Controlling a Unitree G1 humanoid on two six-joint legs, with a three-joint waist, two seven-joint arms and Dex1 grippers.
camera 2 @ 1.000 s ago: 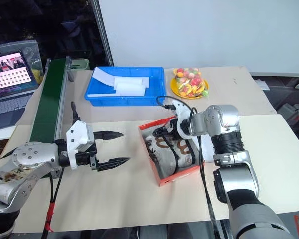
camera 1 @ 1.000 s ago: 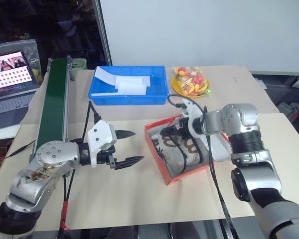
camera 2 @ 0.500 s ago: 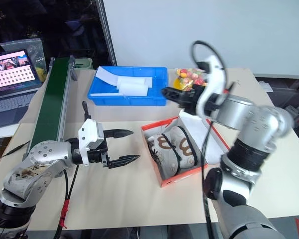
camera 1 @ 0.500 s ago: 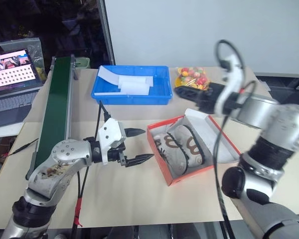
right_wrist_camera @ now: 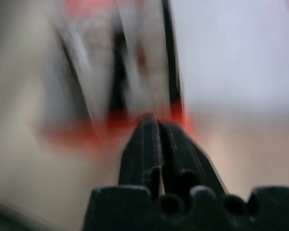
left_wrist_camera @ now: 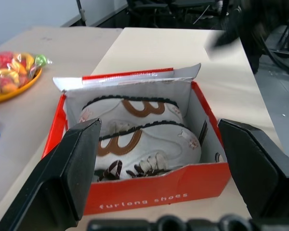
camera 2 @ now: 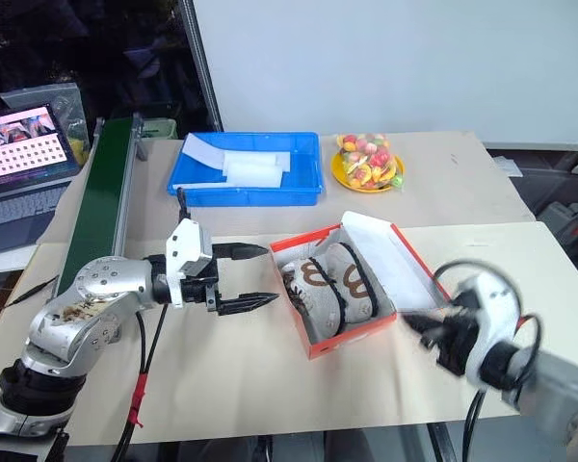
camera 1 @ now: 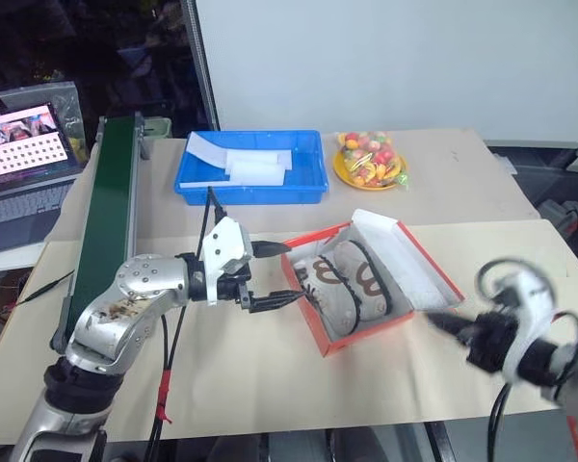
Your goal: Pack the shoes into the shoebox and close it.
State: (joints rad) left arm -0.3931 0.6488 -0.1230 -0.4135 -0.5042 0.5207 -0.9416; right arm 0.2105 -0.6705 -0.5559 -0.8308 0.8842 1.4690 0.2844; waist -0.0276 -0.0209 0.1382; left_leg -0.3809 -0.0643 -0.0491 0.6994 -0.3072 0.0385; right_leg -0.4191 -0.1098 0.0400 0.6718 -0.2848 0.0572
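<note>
Since the earlier frame, the right tool (camera 2: 411, 320) has pulled out of the shoebox (camera 1: 361, 339) to its near right side and closed empty. Both shoes (left_wrist_camera: 139, 139) lie inside the shoebox, lid open, on the counter (camera 1: 260, 375). Just left of the shoebox, the left tool (camera 1: 287, 272) hangs open.

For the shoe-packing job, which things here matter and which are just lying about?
Job: the shoes, both lying in the open shoebox; left gripper, open beside it; right gripper, shut.

Lying about: blue tray, plate of sweets, green conveyor, laptop.
</note>
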